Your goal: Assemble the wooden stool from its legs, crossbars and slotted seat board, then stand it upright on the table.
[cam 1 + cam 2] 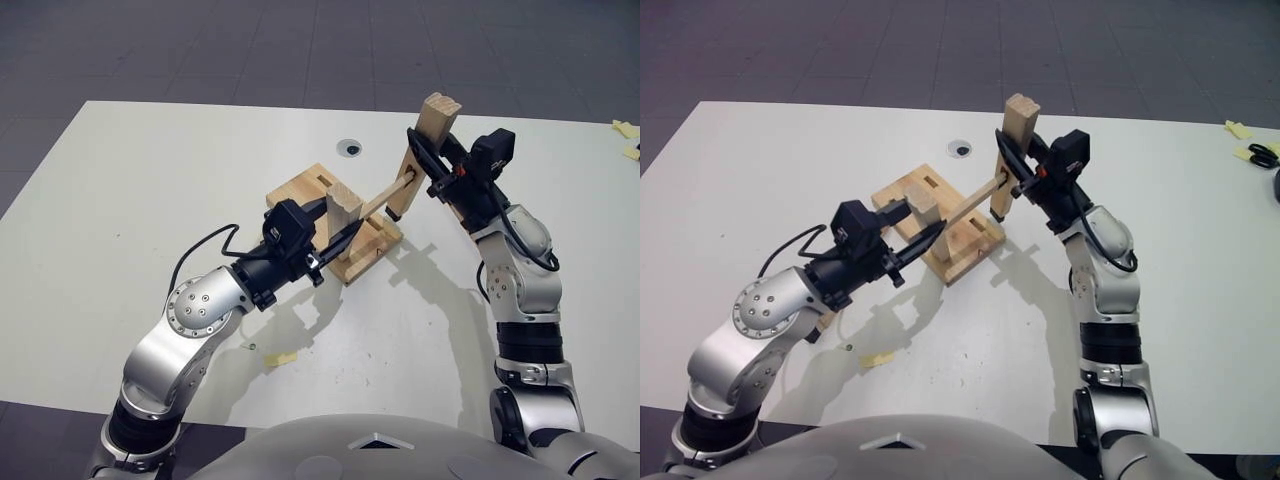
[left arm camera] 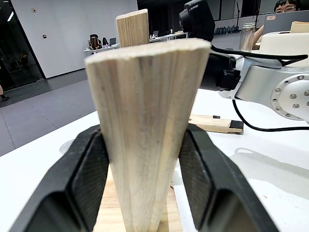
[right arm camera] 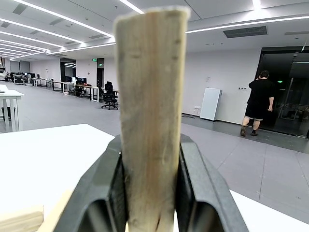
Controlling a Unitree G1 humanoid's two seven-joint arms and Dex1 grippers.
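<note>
The slotted seat board [image 1: 298,190] lies flat near the table's middle. One wooden leg [image 1: 345,203] stands up from it, and my left gripper [image 1: 340,233] is shut on this leg [image 2: 145,121] from the near side. A second leg [image 1: 432,135] is held tilted above the board's far right corner, with my right gripper [image 1: 425,162] shut around its middle [image 3: 149,111]. A thin crossbar [image 1: 385,198] slants between the two legs. Whether its ends sit in their holes is hidden.
A small round grommet [image 1: 350,148] sits in the white table [image 1: 150,180] behind the board. A yellow scrap [image 1: 280,358] lies near the front edge. Pale bits [image 1: 625,128] and a black tool [image 1: 1262,152] rest at the far right edge.
</note>
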